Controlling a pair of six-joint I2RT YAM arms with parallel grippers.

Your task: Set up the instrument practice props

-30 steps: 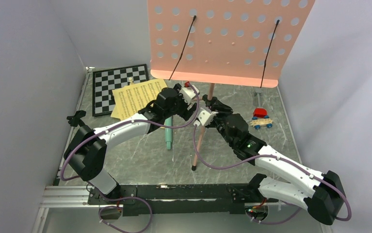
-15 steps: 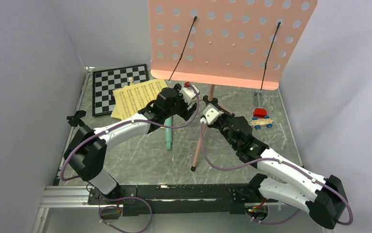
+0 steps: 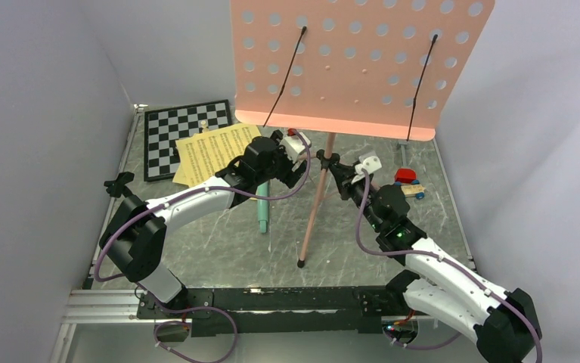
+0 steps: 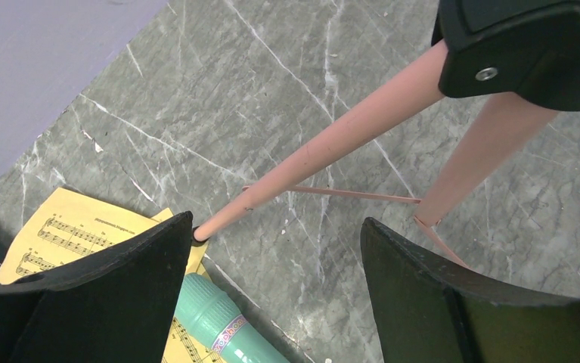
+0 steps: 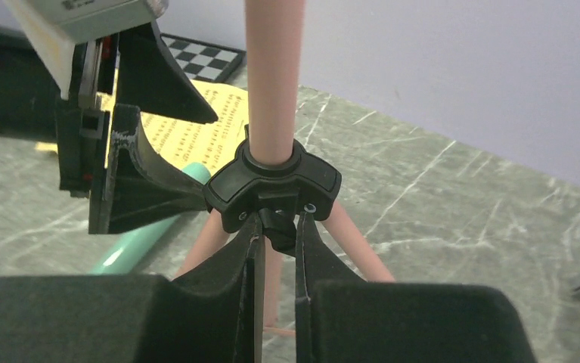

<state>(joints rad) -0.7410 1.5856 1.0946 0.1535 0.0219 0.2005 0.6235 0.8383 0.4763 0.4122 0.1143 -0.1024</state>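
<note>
The pink perforated music stand (image 3: 358, 68) stands at the back, its thin tripod legs (image 3: 311, 219) on the marble floor. My right gripper (image 3: 333, 166) is shut on the knob of the stand's black tripod hub (image 5: 271, 178), below the pink pole (image 5: 274, 76). My left gripper (image 3: 302, 160) is open and empty just left of the hub, with one pink leg (image 4: 324, 147) running past its jaws. The mint-green tube (image 3: 262, 208) lies below it, partly on the yellow sheet music (image 3: 211, 151). A small black stand (image 3: 119, 184) sits at the left wall.
A black-and-white chessboard (image 3: 184, 132) with a small piece lies at the back left. A light wooden toy car with blue wheels sits right of the stand. Grey walls close in on the left, back and right.
My right arm has turned at the wrist while holding the hub. The near tripod leg has kept its slant. My left arm has not moved.
</note>
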